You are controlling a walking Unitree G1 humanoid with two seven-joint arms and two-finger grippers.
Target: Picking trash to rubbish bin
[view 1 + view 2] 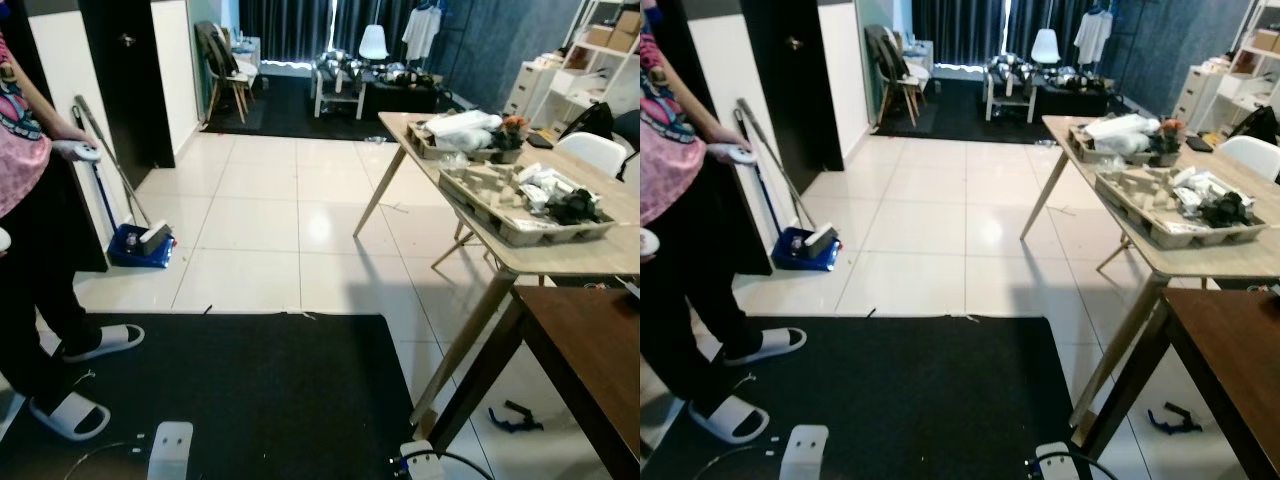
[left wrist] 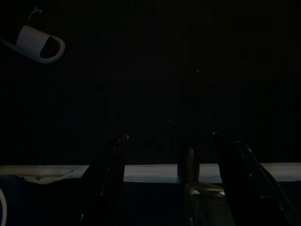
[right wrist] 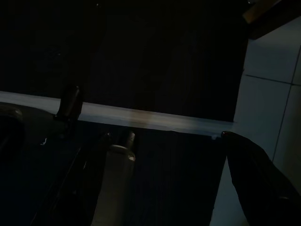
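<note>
**Both arms idle, fingers spread, over the black rug; trash sits on the table**

Head camera looks down across a black floor rug (image 1: 240, 400) onto white floor tiles (image 1: 270, 220). The robot's two white arm tops show at the bottom edge, on the rug.

- Left gripper (image 2: 169, 179): hangs over the dark rug, two black fingers (image 2: 106, 183) spread apart, nothing between them. A white slipper (image 2: 40, 43) lies further off in the wrist view.
- Right gripper (image 3: 160, 183): hangs at the rug's edge, where rug meets white tile. Fingers apart, nothing held.
- Light wooden table (image 1: 560, 255) stands on the right, splayed legs. On it: two grey cardboard pulp trays (image 1: 500, 195), the near one holding white crumpled wrappers and a black item (image 1: 570, 205), the far one holding a white plastic bag (image 1: 462, 125). This is the trash in sight, well apart from both grippers.
- Dark brown wooden tabletop (image 1: 590, 345) sits nearer, at the lower right corner, below the light table's edge.
- Blue and black clamp tool (image 1: 515, 417) lies on the tile under the tables.
- Person in a pink printed shirt and black trousers (image 1: 30, 200) stands at the left, white slippers on the rug edge, a white controller (image 1: 78, 150) in hand.
- Blue long-handled dustpan with a broom leans by the black-and-white wall on the left.
- A rubbish bin can't be picked out.
- Far end: dark curtains, chairs, white shelving, too small to detail.
</note>
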